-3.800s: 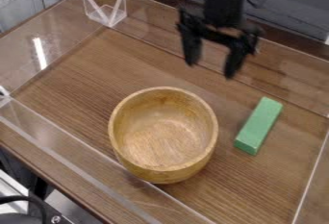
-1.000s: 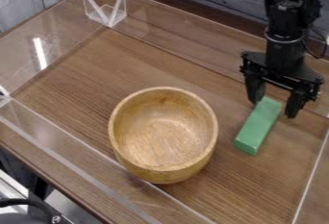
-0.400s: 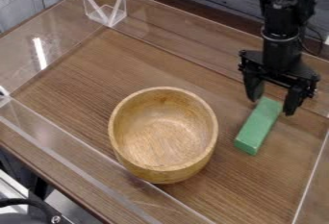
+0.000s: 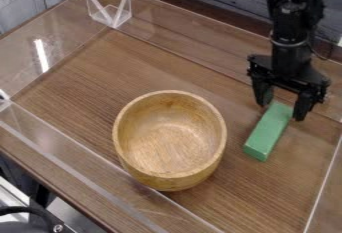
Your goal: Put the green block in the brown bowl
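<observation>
The green block (image 4: 266,137) lies flat on the wooden table, just right of the brown bowl (image 4: 168,139). The bowl is round, light wood, and holds nothing. My black gripper (image 4: 286,101) points straight down over the far end of the block. Its two fingers stand wide open, one on each side of the block's upper end, low near the table. Nothing is held between them, and the block's top end is partly hidden behind the fingers.
Clear acrylic walls (image 4: 54,52) ring the wooden table top (image 4: 120,72). A small clear plastic stand (image 4: 108,9) sits at the far left corner. The right wall runs close to the block and the gripper.
Since the oldest frame the gripper has travelled from above the table's middle back to the right and down over the block. Over the last second it has stayed still.
</observation>
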Controlling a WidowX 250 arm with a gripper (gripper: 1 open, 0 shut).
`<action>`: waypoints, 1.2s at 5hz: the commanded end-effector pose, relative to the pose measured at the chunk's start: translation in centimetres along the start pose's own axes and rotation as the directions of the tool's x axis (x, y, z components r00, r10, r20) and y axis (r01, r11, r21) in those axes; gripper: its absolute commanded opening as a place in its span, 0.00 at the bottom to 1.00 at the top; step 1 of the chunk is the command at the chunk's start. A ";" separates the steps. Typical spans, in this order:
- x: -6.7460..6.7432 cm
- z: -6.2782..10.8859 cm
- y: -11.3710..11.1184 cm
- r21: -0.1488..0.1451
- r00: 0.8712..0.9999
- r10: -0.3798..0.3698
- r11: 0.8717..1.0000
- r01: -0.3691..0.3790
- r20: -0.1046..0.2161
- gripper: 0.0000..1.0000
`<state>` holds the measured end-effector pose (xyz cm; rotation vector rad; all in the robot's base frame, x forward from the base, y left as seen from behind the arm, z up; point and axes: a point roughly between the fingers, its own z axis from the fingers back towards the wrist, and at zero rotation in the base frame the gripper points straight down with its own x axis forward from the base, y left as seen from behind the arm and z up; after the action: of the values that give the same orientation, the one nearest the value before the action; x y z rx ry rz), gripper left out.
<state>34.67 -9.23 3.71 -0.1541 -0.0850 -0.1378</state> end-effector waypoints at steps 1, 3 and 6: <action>1.0 1.1 0.1 -0.003 0.998 -0.006 1.000 0.006 0.057 1.00; 0.7 0.9 0.2 -0.008 0.999 -0.001 1.000 0.002 0.051 0.00; -0.4 2.5 0.1 -0.019 1.000 -0.001 1.000 0.001 -0.007 0.00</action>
<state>33.15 -8.80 3.46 -0.1646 0.0027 -0.1318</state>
